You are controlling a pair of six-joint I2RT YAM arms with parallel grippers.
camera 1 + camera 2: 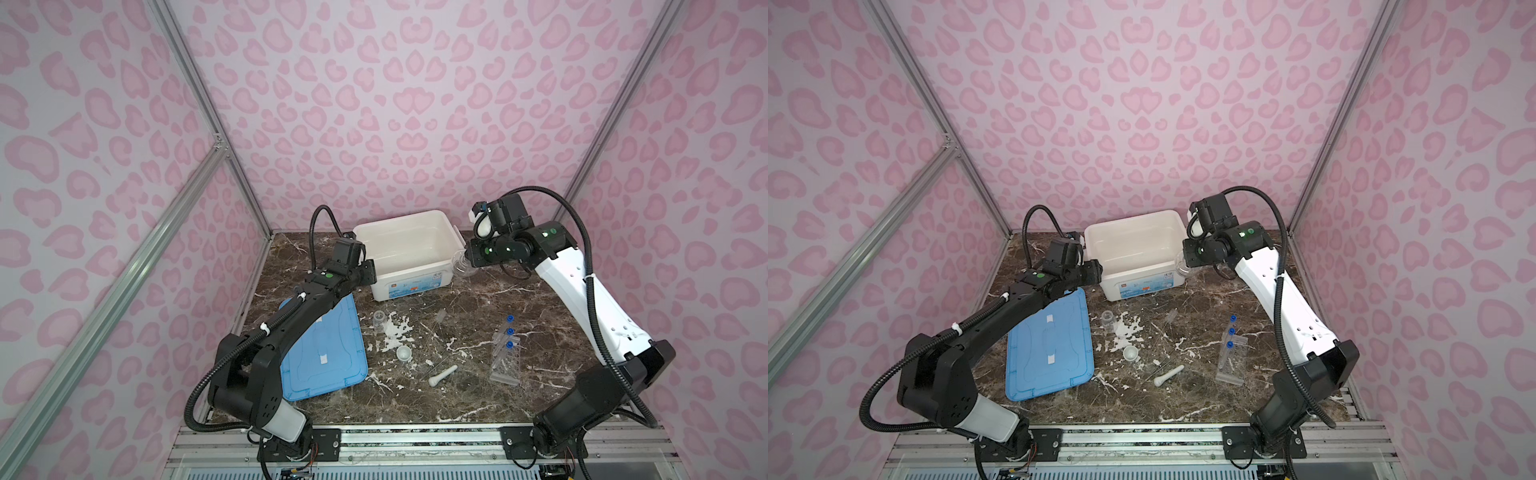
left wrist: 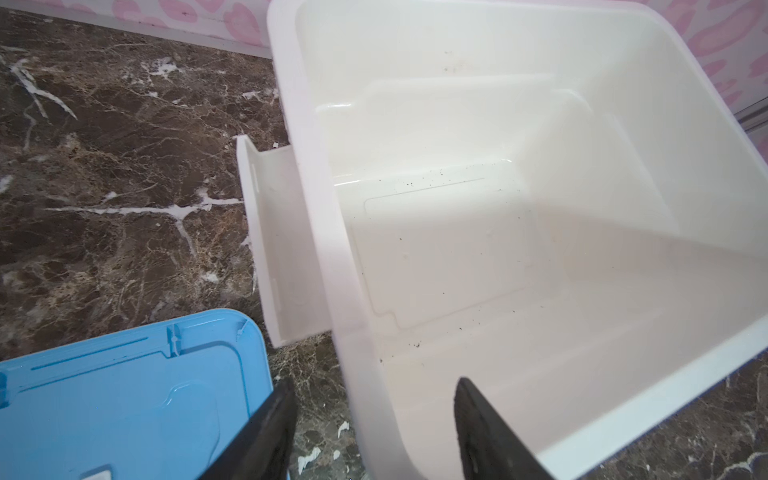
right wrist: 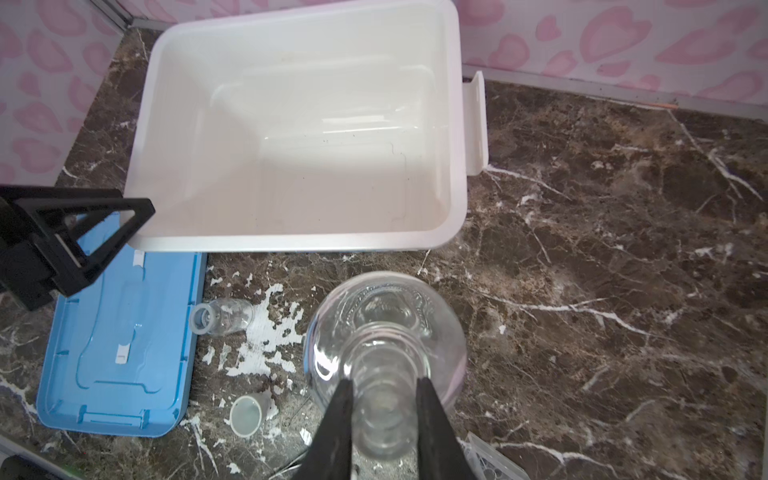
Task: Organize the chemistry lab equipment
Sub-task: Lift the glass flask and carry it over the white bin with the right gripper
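Pink-patterned walls close in a dark marble counter (image 1: 498, 299). Your white bin (image 1: 386, 291) sits open at the back, and its blue lid (image 1: 332, 353) lies flat on the counter to its front left.

Your right claw (image 3: 384, 386) is clamped on the neck of a clear glass flask (image 3: 386, 316), holding it just beside the bin's right end, outside the bin.

Your left claw (image 2: 374, 384) stands apart, astride the bin's near left corner. One finger is inside and one outside, with a gap showing on the outer side.

A smaller clear bottle (image 1: 380, 321) rests near the bin's front. The white mortar (image 1: 404, 354) and the pestle (image 1: 444, 375) sit apart at mid-counter. To the right, the blue-capped tubes (image 1: 509, 331) sit in the clear rack (image 1: 505, 365).
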